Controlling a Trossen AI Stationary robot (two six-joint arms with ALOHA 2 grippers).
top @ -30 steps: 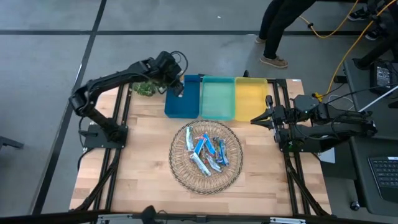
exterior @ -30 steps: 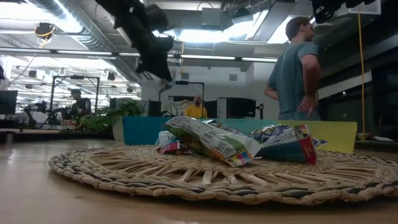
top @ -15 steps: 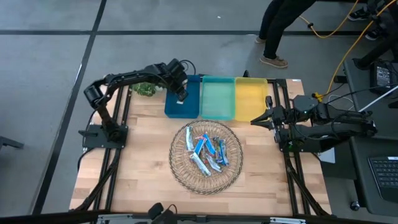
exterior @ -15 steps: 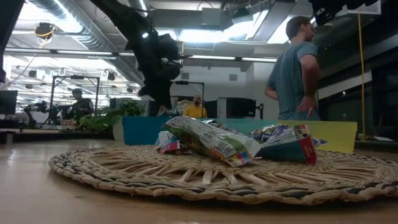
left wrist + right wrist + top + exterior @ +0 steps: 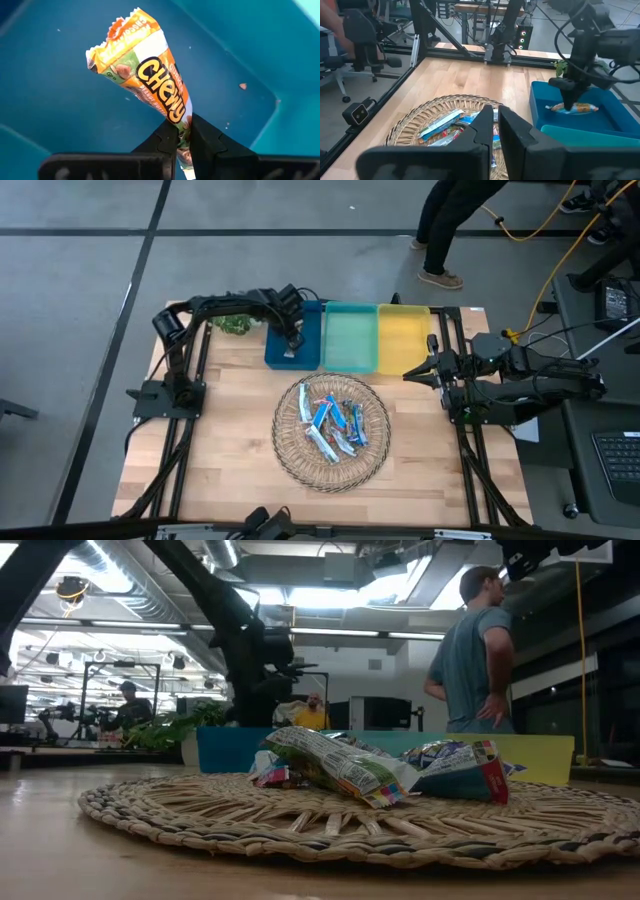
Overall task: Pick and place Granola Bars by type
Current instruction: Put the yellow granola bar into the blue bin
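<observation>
L gripper (image 5: 181, 134) is down inside the blue bin (image 5: 305, 352) at the worktop's far edge, fingers pinching one end of an orange Chewy bar (image 5: 150, 85). Bar's long axis runs straight out from the fingertips, free end pointing away across the bin floor; in the right wrist view it lies about flat, low over or on the floor (image 5: 572, 107), can't tell if touching. So the release is all that's left here, I'd say: spread fingers, lift straight out, bar stays in blue.

Teal bin (image 5: 351, 338) and yellow bin (image 5: 402, 338) sit touching, in a row to the right along the same far edge.

Mid worktop: woven tray (image 5: 290, 450) w/ the rest of the Granola Bars (image 5: 335, 425) piled in its centre, mostly blue wrappers.

R gripper (image 5: 495, 131) waits by the right edge, just beside the yellow bin, fingers pressed together, holding nothing. It's as near the pile as L arm, prob. nearer while L is busy.
</observation>
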